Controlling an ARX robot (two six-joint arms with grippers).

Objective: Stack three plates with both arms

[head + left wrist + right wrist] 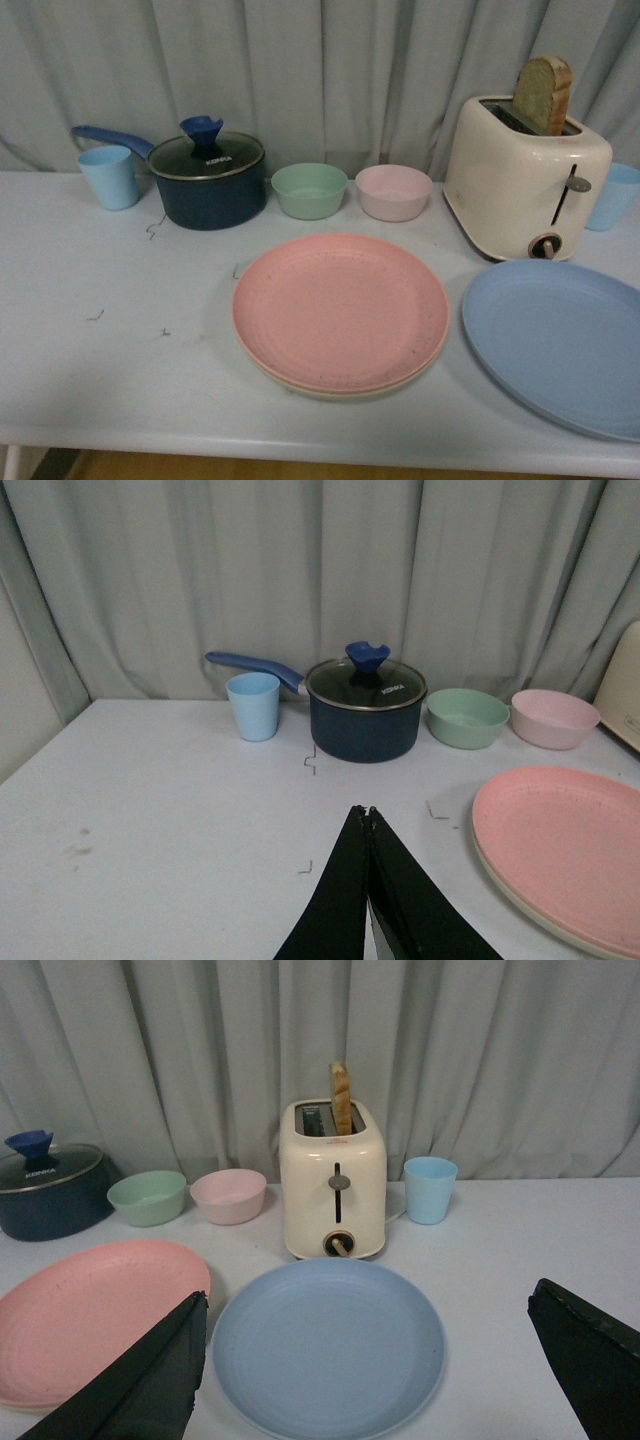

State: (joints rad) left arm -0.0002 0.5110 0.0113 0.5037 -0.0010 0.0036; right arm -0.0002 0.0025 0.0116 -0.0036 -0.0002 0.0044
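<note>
Three plates lie on the white desk, all round, shallow and matte with faint concentric rings. The pink plate sits on the cream plate at the middle of the desk near its front edge, so only a thin pale rim of the lower one shows under the near side. The blue plate lies alone to the right, just beside the pair but apart from it, and partly cut off by the front view's edge.

The left gripper has its black jaws pressed together on nothing, tips over bare desk left of the pink plate. The right gripper stands wide, and the blue plate shows between its two fingers.

Behind the plates stands a dark blue pot with a glass lid and blue knob. The lid carries small white lettering that looks like "KONKA", though it is too small to be sure. Beside it come a green bowl and a pink bowl, then a cream toaster just behind the blue plate with a bread slice standing up out of one slot. One light blue cup stands left of the pot, another right of the toaster, and a grey curtain hangs behind everything.
</note>
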